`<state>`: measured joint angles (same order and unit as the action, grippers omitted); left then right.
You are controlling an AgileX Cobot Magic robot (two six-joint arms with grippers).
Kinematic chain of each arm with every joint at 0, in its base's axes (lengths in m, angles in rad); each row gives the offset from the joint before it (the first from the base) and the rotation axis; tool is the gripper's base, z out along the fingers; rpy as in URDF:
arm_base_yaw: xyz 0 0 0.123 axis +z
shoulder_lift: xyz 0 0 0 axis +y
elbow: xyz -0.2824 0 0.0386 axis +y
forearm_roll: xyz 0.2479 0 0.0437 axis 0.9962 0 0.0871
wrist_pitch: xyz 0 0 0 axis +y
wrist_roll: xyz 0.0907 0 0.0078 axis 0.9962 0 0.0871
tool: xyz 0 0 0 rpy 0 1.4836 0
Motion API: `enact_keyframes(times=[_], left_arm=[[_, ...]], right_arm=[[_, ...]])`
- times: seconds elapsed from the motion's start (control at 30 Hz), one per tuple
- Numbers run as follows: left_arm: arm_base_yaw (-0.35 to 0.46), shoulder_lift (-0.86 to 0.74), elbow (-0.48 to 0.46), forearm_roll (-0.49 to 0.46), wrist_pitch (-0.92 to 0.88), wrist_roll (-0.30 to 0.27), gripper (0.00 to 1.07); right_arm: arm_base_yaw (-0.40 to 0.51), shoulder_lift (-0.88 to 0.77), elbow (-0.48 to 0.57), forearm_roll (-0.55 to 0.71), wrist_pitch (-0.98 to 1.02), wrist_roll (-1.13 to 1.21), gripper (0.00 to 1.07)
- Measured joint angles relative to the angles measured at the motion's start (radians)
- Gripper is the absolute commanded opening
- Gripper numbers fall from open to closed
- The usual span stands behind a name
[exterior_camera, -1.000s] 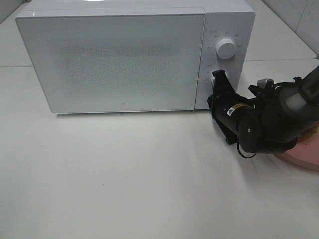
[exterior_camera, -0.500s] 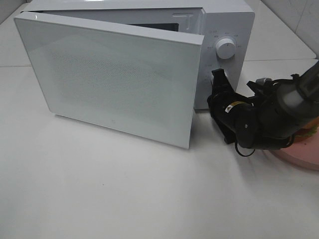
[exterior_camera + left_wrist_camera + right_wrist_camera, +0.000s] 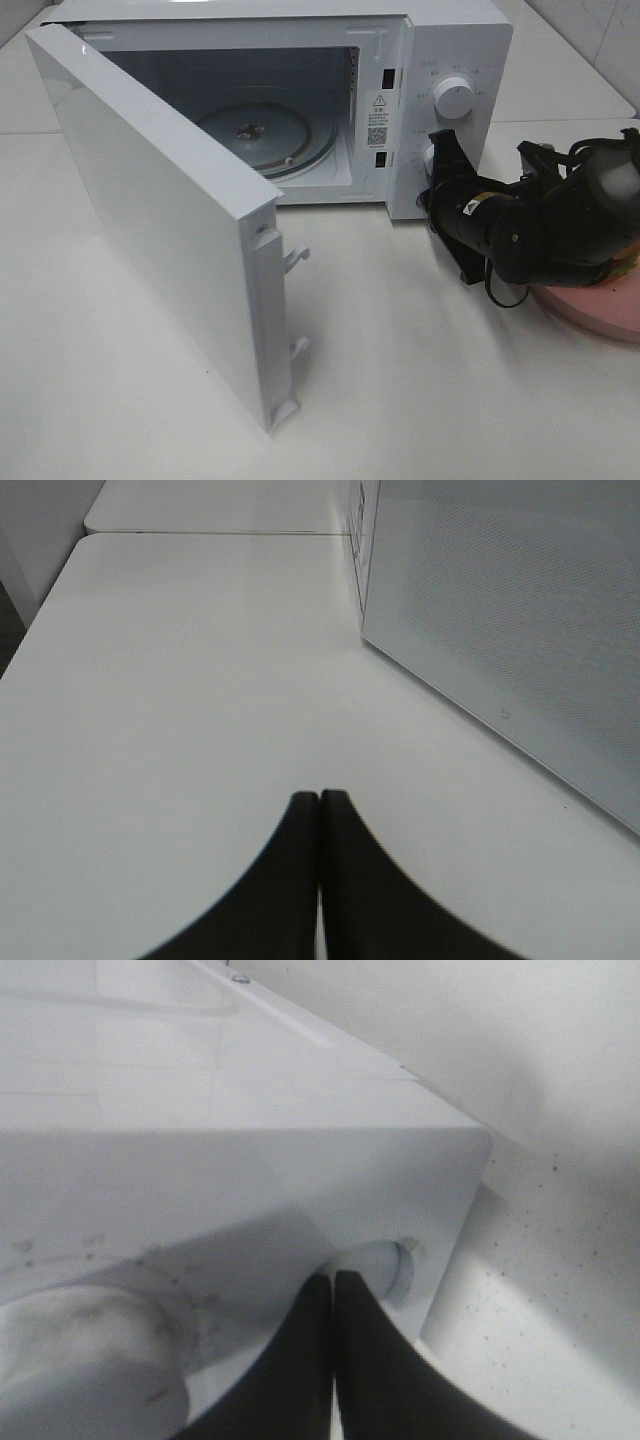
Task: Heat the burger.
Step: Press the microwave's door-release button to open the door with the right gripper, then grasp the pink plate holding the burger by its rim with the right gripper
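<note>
Pointing clenched at the microwave point(image 3: 472, 45), the right end effector point(image 3: 433, 158) should gently pinch the sides of the probably squashy burger point(image 3: 629, 264).

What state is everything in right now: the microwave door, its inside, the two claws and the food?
Microwave door: swung wide open.
Turntable: bare, nothing on it.
Left gripper: shut, holding nothing.
Right gripper: shut, holding nothing, tips at the panel's lower control.
Burger: on the pink plate, mostly hidden behind the right arm.
</note>
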<state>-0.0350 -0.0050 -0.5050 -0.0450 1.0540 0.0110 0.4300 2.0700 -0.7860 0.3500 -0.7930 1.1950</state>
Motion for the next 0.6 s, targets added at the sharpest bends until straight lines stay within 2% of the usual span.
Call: enact_keyframes(times=[0.2, 0.27, 0.47, 0.53, 0.6], left_arm=[[0.0, 0.0, 0.0, 0.0, 0.0, 0.0, 0.0], [0.0, 0.0, 0.0, 0.0, 0.0, 0.0, 0.0], [0.0, 0.0, 0.0, 0.0, 0.0, 0.0, 0.0], [0.0, 0.0, 0.0, 0.0, 0.0, 0.0, 0.0], [0.0, 0.0, 0.0, 0.0, 0.0, 0.0, 0.0]], right_arm=[[0.001, -0.052, 0.065, -0.072, -0.045, 0.0, 0.03], [0.003, -0.091, 0.125, -0.123, -0.054, 0.0, 0.03], [0.003, -0.122, 0.171, -0.195, -0.054, -0.004, 0.04], [0.003, -0.133, 0.188, -0.309, -0.064, -0.061, 0.05], [0.003, -0.133, 0.188, -0.342, -0.064, -0.091, 0.06]])
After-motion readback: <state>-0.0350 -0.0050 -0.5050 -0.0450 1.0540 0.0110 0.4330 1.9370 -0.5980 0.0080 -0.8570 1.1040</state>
